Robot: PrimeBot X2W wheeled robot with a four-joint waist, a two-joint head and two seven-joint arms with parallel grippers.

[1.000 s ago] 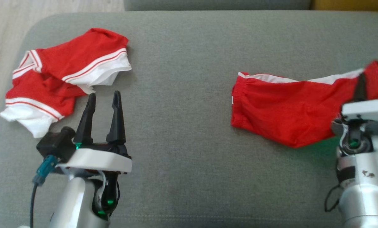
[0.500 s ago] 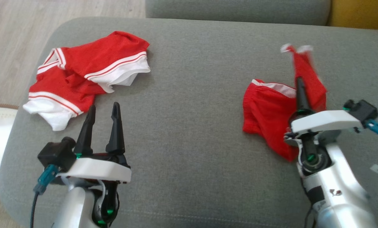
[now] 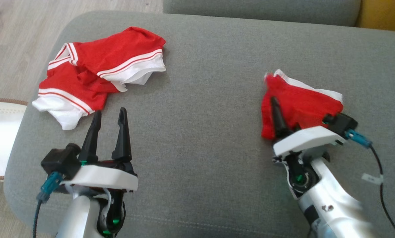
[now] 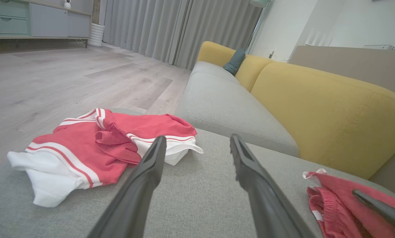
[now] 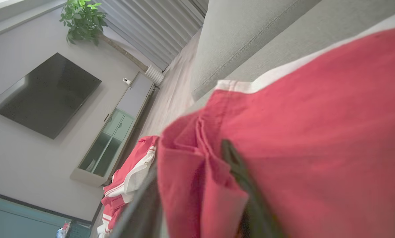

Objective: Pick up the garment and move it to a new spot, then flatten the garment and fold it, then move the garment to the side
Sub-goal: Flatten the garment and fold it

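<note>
1. Silver and white, the right arm is seen rising from the lower right of the head view, tilted toward the left; the right gripper (image 3: 285, 114) is laid low on the garment (image 3: 303, 102).
2. Its two dark fingers are held partly apart, and a fold of the red cloth is seen between them in the right wrist view.
3. The left gripper (image 3: 110, 112) is held wide and empty over the grey cushion (image 3: 200, 115), fingers pointed toward a second red-and-white garment (image 3: 101, 66) just beyond the tips.
4. The garment is bunched at the right side of the cushion, well apart from the second garment.
5. A small white label (image 4: 316, 215) is seen at its gathered waistband; the writing cannot be read.
</note>
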